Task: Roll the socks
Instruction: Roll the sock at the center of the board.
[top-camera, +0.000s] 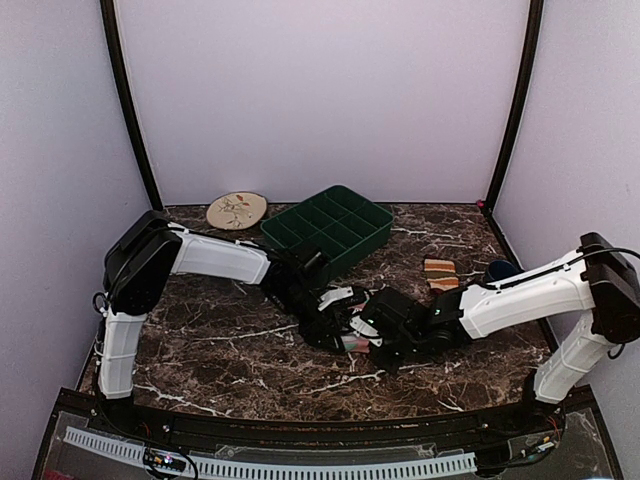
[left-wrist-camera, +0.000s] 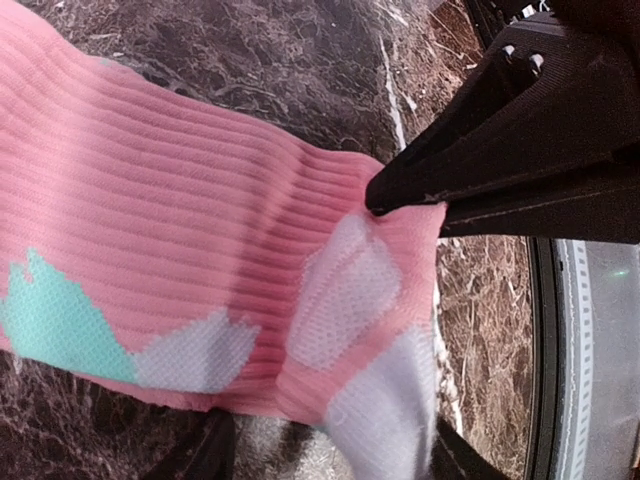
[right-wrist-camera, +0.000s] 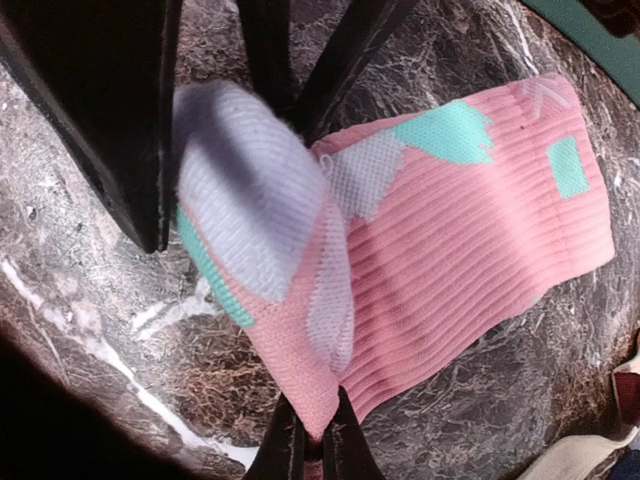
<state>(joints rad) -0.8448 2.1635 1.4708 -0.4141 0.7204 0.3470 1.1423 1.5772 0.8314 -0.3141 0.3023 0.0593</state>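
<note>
The right pincer (right-wrist-camera: 312, 445) was clamped on the pink sock (left-wrist-camera: 180, 230). Its two dark fingers were pressed together on the sock's edge at the bottom centre of the right wrist view. In the left wrist view the same tips came in from the upper right and bit the fabric edge just right of centre.

The left pincer (top-camera: 342, 322) stood apart. Its fingers (left-wrist-camera: 205, 455) showed at the bottom left and bottom right of its own view, with the sock's white toe between them and a dark gap on the toe's left side. The toe was folded back over the pink body, raised and blurred close to both wrist cameras. The rest of the sock lay flat on the marbled worktop (top-camera: 220, 340). It was ribbed, with mint and white patches, and ran toward the upper right of the right wrist view.

In the top view both pincers met just below the centre of the frame, with the sock only a small pink spot between them. The tan sock (top-camera: 439, 273) lay well apart, right of centre, its striped cuff showing. A green tray (top-camera: 378, 232) with compartments sat above centre. A plate (top-camera: 237, 210) lay at the upper left of the worktop, beside the tray.
</note>
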